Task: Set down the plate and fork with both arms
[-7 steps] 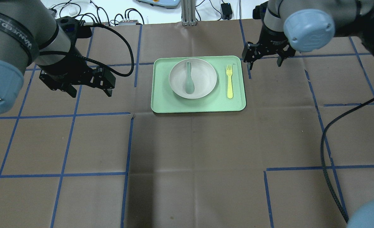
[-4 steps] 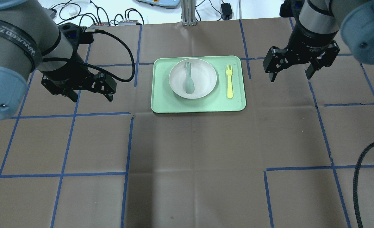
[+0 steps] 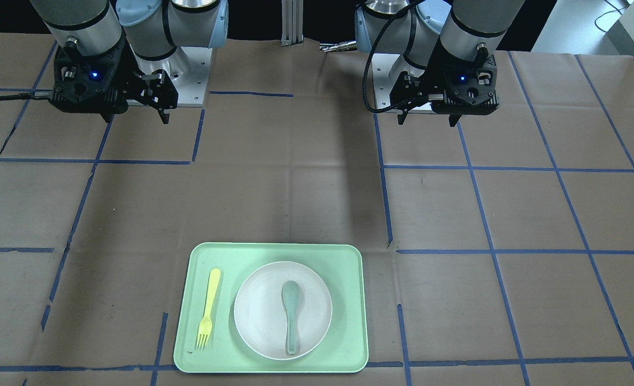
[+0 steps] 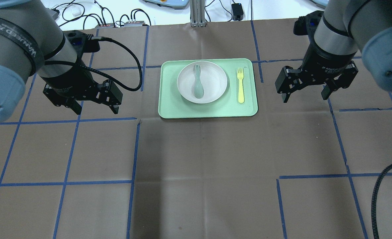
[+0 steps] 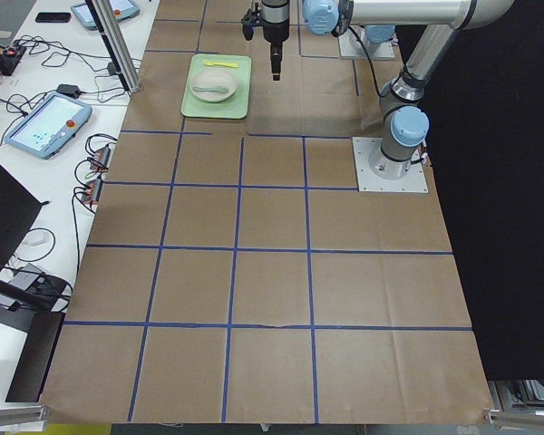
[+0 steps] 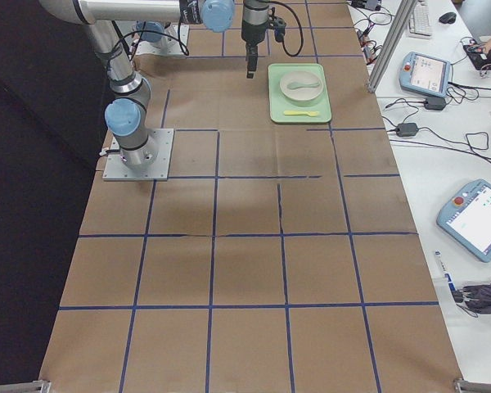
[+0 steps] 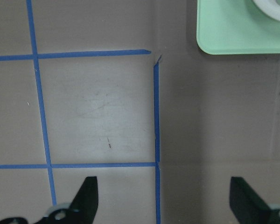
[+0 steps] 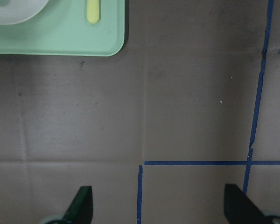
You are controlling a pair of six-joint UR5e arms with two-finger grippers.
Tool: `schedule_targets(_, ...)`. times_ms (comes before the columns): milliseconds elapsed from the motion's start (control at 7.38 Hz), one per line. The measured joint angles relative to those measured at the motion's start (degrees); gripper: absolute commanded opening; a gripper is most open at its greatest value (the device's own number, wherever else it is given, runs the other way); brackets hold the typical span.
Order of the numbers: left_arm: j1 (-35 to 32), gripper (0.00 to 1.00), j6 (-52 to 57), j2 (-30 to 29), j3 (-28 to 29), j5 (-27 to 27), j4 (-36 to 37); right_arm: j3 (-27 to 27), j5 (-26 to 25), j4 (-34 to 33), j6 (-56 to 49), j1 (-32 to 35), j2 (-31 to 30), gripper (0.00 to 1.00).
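Observation:
The off-white plate [image 4: 214, 81] lies on the mint-green tray [image 4: 169, 109] with a grey-green spoon [image 4: 197, 84] in it. The pale-yellow fork [image 4: 240, 85] lies on the tray to the plate's right, tines pointing away from the robot. My left gripper [image 4: 97, 109] is open and empty above the table, left of the tray. My right gripper [image 4: 304, 98] is open and empty, right of the tray. The front view shows the plate [image 3: 263, 311], the fork [image 3: 207, 311], my left gripper [image 3: 427, 120] and my right gripper [image 3: 135, 118]. The wrist views show the tray's corners [image 7: 233, 37] [image 8: 60, 42] and parts of what lies on it.
Brown paper with blue tape lines covers the table [image 4: 202, 166]. Cables and control boxes [image 4: 116, 20] lie beyond the far edge. A black cable [image 4: 129, 66] loops off my left wrist towards the tray. Tablets [image 6: 483, 217] sit on side benches.
My right gripper has moved from the tray's far right corner to the right and towards the robot. My left gripper has shifted slightly towards the robot. Both stay open; plate, spoon and fork are unmoved.

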Motion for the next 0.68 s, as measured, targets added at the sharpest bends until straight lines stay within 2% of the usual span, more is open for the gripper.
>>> schedule_targets(271,-0.1,1.0,-0.2,0.3,0.1,-1.7,-2.6,0.3,0.3,-0.1,0.8,0.6,0.0,1.0)
schedule_targets(678,0.1,1.0,0.2,0.8,0.1,-0.1,-2.8,0.3,0.4,-1.1,1.1,0.7,0.1,1.0)
